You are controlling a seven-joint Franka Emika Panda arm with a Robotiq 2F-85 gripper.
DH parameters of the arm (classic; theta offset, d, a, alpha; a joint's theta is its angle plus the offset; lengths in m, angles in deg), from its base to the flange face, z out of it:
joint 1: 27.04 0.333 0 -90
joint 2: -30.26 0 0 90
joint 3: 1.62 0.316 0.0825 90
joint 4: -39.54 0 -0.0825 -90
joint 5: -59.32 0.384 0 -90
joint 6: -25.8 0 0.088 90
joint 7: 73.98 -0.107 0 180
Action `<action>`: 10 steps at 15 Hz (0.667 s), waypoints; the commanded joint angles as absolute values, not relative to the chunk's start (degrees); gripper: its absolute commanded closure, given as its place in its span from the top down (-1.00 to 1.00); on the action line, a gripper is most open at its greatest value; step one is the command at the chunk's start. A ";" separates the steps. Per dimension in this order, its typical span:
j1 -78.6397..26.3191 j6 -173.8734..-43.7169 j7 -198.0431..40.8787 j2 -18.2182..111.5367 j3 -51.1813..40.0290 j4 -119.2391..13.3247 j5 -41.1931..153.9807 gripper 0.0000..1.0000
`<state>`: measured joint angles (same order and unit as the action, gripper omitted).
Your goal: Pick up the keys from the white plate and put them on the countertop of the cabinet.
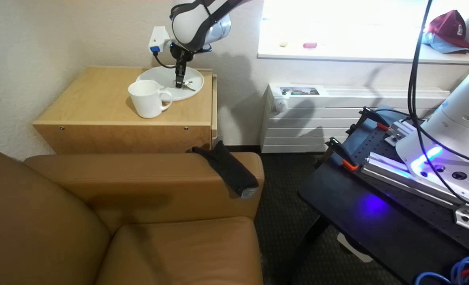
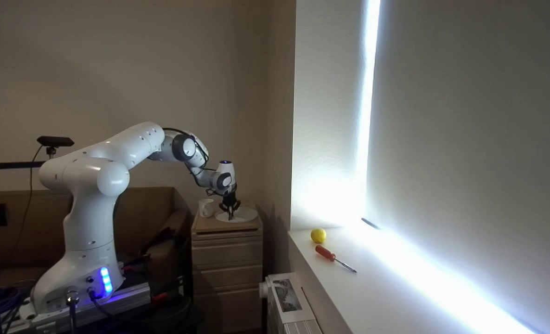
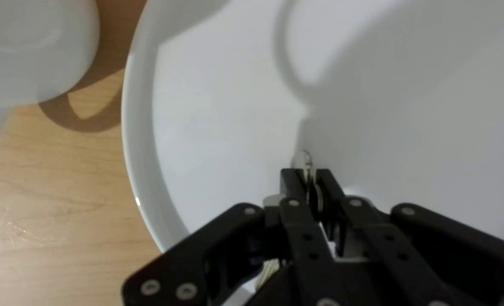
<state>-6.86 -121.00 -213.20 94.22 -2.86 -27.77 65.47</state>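
– When looking from the wrist, saw the claw (image 3: 311,174) how?

– Saw it pinching a thin metal piece of the keys (image 1: 187,84), with its fingers (image 3: 293,183) close together and a bright tip poking past them toward twelve o'clock.

– And found the rest of the keys where?

– In an exterior view, spotted them just beside the fingers toward three o'clock, over the plate (image 1: 149,74); could not tell whether touching it or slightly raised.

– Saw the plate resting on what?

– Saw it on the tan top (image 1: 100,93) of the cabinet (image 2: 227,255), toward two o'clock.

– Noticed a mug (image 1: 147,99) too?

– Did. Found it white and upright on the same top, just beside the plate at eight o'clock.

– Spotted anything farther off?

– Noted a brown couch (image 1: 179,247) at six o'clock from the cabinet, with a dark cloth (image 1: 232,170) across its arm, and a white heater (image 1: 294,132) at three. In an exterior view, saw a lemon (image 2: 318,235) and a red screwdriver (image 2: 325,253) on the windowsill (image 2: 372,301), with the lemon at eleven o'clock from the screwdriver.
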 commanded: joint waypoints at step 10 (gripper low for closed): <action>-9.83 -104.46 -203.76 71.64 0.88 -42.52 65.93 -0.93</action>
<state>-8.06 -110.08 -207.58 79.78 -1.27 -33.60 65.24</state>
